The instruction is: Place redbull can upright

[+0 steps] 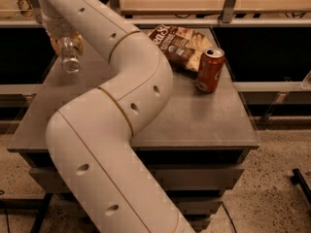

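My arm rises from the bottom of the view as a thick white segment and bends at an elbow low on the left. From there it runs up and right to a second joint, then doubles back up-left toward the top corner. At its end my gripper hangs at the upper left, pointing downward. It is clamped around the redbull can, which it holds tilted.
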{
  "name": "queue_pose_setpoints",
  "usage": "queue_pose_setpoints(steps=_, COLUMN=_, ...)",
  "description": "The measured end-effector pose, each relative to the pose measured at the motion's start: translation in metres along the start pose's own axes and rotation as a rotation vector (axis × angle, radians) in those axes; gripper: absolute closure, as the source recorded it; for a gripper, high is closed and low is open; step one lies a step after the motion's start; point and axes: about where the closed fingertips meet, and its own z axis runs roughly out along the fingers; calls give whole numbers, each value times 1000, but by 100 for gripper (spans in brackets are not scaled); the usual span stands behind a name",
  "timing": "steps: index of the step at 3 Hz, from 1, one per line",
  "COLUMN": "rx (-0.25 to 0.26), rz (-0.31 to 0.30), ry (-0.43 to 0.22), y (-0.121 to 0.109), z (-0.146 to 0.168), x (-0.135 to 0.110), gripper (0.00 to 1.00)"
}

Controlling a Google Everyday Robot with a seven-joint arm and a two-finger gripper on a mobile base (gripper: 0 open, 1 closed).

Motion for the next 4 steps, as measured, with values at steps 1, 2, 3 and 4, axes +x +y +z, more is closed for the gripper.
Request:
queue_pose_setpoints(steps=1, rx=-66, rz=-32, ry=-56, y=-16, z=-34, x=-2, gripper=100)
queue_pose_setpoints(steps=2, rx=-66, rz=-32, ry=-57, y=-16, z=-34, x=-2, gripper=100)
queue_pose_setpoints(steps=3, rx=-98, rz=-73, ry=-117, y=-25, z=-38, x=-11, gripper=100)
queue_pose_setpoints(steps=4, rx=-153, rz=-165, ry=-271, y=-46, z=-82, x=-12, gripper=100)
